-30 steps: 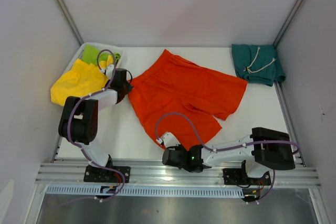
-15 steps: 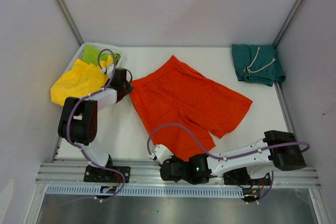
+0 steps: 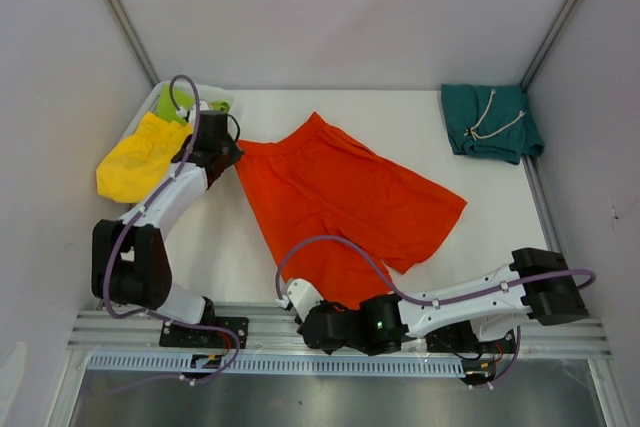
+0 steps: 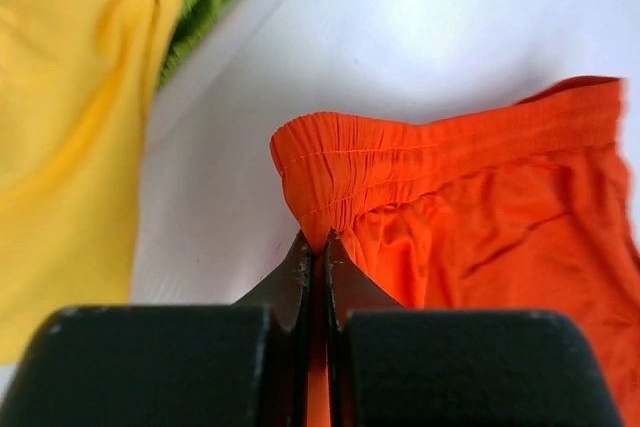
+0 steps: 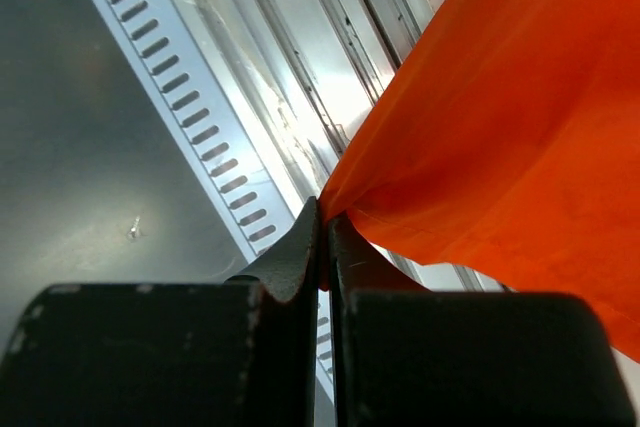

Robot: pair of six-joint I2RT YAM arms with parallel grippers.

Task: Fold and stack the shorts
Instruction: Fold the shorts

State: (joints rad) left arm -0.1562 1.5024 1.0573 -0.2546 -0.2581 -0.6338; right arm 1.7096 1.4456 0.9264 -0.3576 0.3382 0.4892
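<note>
The orange shorts (image 3: 345,197) lay mid-tabletop (image 3: 400,112), pulled taut for flattening. The left hand (image 4: 318,245) was clamped on the waistband corner at 10 o'clock, the right hand (image 5: 322,215) on a leg hem at 6 o'clock. The next move likely called for laying them flat, then folding.

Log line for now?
left gripper: shut on orange cloth shorts, waistband | right gripper: shut on their hem | teal cloth shorts: folded, far right

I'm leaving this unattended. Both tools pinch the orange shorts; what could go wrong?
The left tool grips only a small pinch of waistband on the orange shorts, so it may slip. The right tool holds a thin hem edge over the slotted rail, where cloth might snag. The yellow shorts lie beside the left arm and could get dragged.
</note>
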